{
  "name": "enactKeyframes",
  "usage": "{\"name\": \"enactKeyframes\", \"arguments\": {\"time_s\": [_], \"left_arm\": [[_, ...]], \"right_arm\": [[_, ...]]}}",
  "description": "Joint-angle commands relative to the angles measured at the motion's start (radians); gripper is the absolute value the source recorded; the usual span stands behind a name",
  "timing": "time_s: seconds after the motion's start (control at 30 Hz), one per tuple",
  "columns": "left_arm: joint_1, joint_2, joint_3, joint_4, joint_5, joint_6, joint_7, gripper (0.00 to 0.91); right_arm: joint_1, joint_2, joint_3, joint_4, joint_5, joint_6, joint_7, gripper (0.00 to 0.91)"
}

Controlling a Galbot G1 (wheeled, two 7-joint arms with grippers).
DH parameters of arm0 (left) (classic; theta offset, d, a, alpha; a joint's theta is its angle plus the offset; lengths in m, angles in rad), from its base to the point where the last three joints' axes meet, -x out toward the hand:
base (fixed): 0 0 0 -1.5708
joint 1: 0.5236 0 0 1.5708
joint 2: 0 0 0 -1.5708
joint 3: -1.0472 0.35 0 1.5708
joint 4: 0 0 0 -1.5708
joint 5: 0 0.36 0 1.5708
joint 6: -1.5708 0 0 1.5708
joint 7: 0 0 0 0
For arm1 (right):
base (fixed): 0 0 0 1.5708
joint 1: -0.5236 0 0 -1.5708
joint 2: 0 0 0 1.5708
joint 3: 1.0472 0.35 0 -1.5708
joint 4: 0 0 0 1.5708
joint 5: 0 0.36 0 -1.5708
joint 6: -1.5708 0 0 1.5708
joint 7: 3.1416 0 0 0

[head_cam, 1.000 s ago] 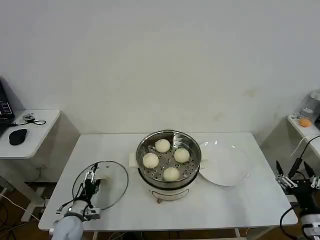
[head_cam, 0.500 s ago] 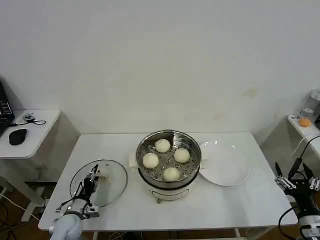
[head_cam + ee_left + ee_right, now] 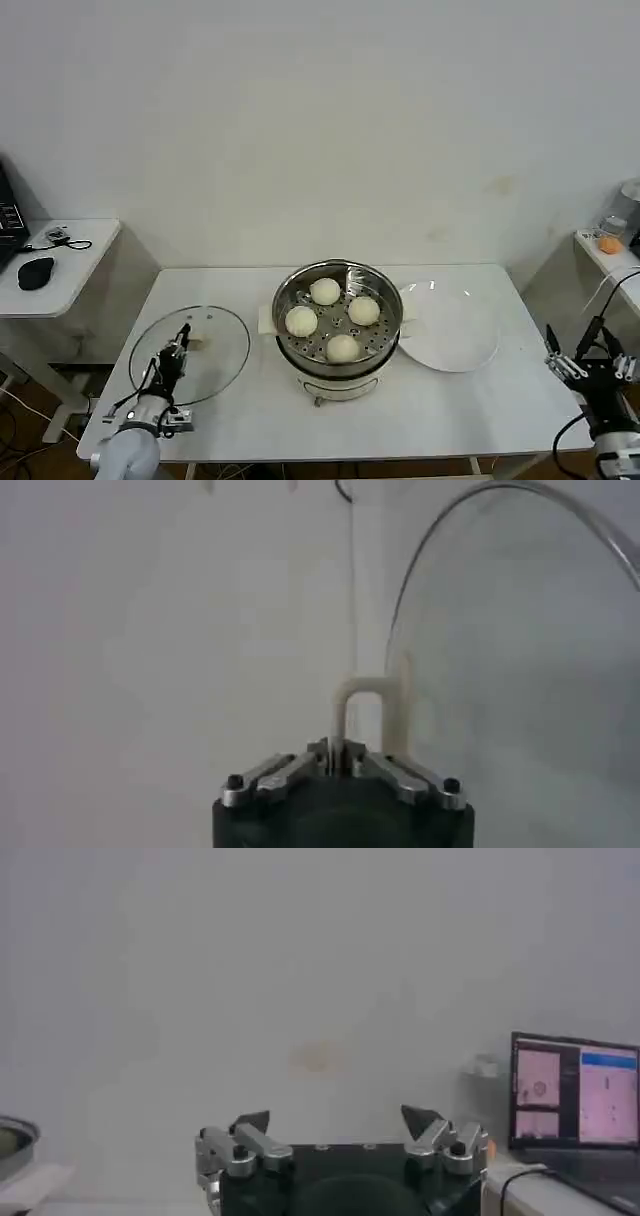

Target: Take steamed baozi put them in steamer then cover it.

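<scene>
With four steamed baozi [image 3: 333, 318] already in steamer [image 3: 338, 330], covering step underway: left hand [image 3: 176, 353] clamped on cover [image 3: 190, 355] handle, lifted beside steamer. Next: carry over, centre, lower. Right hand [image 3: 590, 362] spread wide, parked far side of steamer.

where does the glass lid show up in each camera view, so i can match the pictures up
Head view: the cover is at the table's left front, tilted, its handle gripped by the left gripper, left of the steamer.
Left wrist view: the cover stands on edge just past the gripper.
Right wrist view: the cover is not in it.
Shared landmark: the cream handle.
</scene>
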Motion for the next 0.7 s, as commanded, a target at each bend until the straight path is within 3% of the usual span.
{"name": "enactKeyframes", "arguments": {"time_s": [0.03, 0.37, 0.53, 0.7], "left_arm": [[0.069, 0.007, -0.060, -0.253, -0.011, 0.156, -0.066, 0.000], [0.080, 0.055, -0.040, -0.415, -0.052, 0.261, 0.070, 0.000], [0.027, 0.122, 0.065, -0.469, -0.091, 0.341, 0.166, 0.000], [-0.091, 0.113, 0.198, -0.494, -0.058, 0.403, 0.246, 0.000]], "right_arm": [[0.000, -0.003, -0.017, -0.001, -0.012, 0.001, -0.004, 0.907], [-0.005, 0.001, -0.038, -0.013, -0.069, 0.032, -0.019, 0.907], [-0.016, -0.001, -0.059, -0.023, -0.150, 0.071, -0.039, 0.907], [-0.019, 0.009, -0.068, -0.016, -0.169, 0.079, -0.042, 0.907]]}}
